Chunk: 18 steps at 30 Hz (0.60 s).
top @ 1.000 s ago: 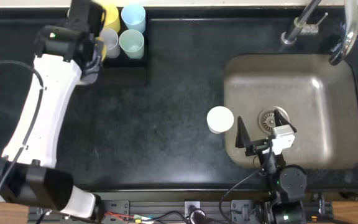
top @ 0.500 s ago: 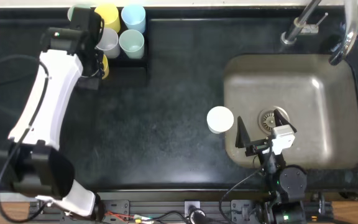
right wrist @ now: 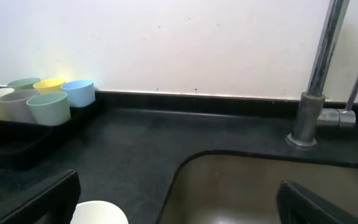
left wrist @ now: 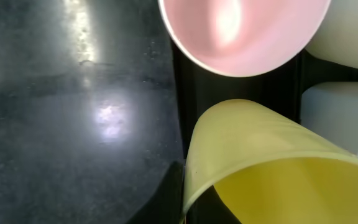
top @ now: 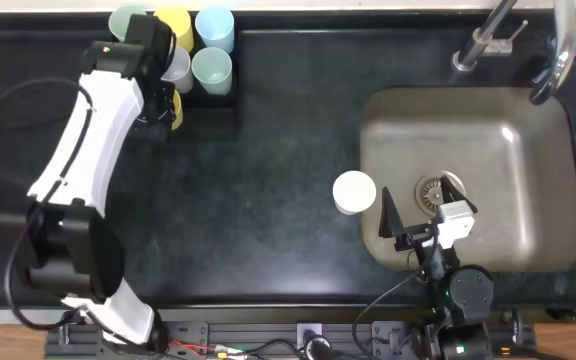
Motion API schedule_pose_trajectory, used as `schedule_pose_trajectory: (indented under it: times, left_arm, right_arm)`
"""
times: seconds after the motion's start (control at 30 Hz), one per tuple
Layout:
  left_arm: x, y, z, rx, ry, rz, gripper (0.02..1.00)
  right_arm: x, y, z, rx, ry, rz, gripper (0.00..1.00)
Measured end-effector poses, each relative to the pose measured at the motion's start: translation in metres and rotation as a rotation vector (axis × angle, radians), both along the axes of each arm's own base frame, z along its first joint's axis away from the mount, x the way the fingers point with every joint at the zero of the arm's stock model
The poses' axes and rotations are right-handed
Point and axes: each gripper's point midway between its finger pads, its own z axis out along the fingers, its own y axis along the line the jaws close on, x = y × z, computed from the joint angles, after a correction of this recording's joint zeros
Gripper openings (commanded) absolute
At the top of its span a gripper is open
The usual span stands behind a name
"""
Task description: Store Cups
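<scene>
My left gripper (top: 165, 100) hangs over the left end of the black cup tray (top: 213, 112), shut on a tilted yellow cup (left wrist: 272, 165) whose edge peeks out beside it (top: 175, 112). Just beyond it in the tray stand a pink cup (left wrist: 241, 31) and pale cups (left wrist: 344, 118). From above, the tray's rows show green (top: 126, 20), yellow (top: 175, 20), blue (top: 214, 25), white (top: 176, 62) and mint cups (top: 211, 70). A lone white cup (top: 354, 192) stands on the counter at the sink's left rim. My right gripper (top: 400, 222) is open and empty, well above the sink beside that white cup (right wrist: 101, 213).
The steel sink (top: 528, 150) takes up the right side, with its faucet (right wrist: 319, 81) at the back wall. Dark countertop (top: 268, 220) stretches between the tray and the sink. The back wall runs close behind the tray.
The left gripper with the yellow cup has shifted a little toward the near side of the tray and its arm has swung rightward. The right arm has not moved.
</scene>
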Motion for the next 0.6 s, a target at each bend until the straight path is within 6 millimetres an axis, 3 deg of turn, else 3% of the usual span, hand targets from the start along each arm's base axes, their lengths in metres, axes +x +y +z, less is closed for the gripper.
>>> schedule_pose_trajectory:
  times: [0.27, 0.6]
  left_arm:
    - [0.005, -0.002, -0.020, -0.003, 0.035, -0.001, 0.036]
    - [0.015, -0.003, -0.022, -0.007, 0.003, -0.001, 0.036]
  right_arm:
    - [0.000, 0.000, 0.000, 0.000, 0.001, 0.000, 0.998]
    - [0.000, 0.000, 0.000, 0.000, 0.000, 0.000, 0.998]
